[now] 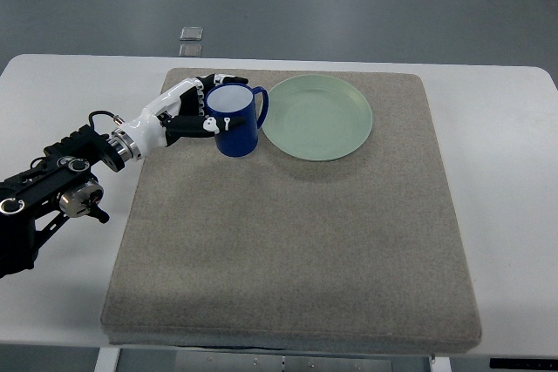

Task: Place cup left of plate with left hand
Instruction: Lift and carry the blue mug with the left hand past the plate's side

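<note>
1. Presently we log one blue mug (235,126), white inside, held upright just above the grey mat (296,241), just left of the pale green plate (317,117); its handle points toward the plate's rim.
2. We log our left hand (193,111), its arm entering from the left edge, fingers wrapped around the mug's left side and grasping it.
3. We see no right hand.
4. The white table (514,172) carries the mat.
5. Step in hand, as we judge it: the carry. The mug is still moving, so we would keep the fingers closed, carry it further left, and avoid nudging the mug into the plate.
</note>
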Tool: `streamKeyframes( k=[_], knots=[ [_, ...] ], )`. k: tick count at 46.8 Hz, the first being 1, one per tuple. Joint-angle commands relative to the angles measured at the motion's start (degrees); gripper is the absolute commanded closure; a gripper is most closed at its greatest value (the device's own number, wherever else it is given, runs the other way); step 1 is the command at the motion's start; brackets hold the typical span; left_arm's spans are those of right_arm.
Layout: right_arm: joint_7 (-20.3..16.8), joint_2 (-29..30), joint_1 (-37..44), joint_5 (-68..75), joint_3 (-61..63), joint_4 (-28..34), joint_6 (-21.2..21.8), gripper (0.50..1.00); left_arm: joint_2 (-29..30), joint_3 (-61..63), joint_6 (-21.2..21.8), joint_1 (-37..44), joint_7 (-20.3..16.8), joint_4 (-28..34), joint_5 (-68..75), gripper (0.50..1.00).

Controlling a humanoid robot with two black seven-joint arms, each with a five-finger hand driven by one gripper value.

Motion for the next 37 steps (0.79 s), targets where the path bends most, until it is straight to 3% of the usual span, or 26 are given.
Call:
streamKeyframes(
  k=[1, 12, 34, 37],
  knots=[
    [0.00, 0.00, 0.00, 0.00, 0.00, 0.00, -0.01, 0.568, -0.15, -1.30, 0.03, -0.13, -0.08, 2.15, -0.41, 0.947],
    [0.00, 0.00, 0.00, 0.00, 0.00, 0.00, -0.01, 0.568, -0.50, -2.27, 1.17, -1.19, -2.80, 8.30, -0.24, 0.943],
    [0.00, 0.00, 0.00, 0.00, 0.00, 0.00, -0.01, 0.568, -2.79, -1.13, 3.72, -1.10, -6.32, 13.05, 0.82, 0.943],
    [0.00, 0.00, 0.00, 0.00, 0.00, 0.00, -0.01, 0.568, -2.88, -1.04, 5.04, -1.10, -6.32, 13.31, 0.82, 0.926]
  ],
)
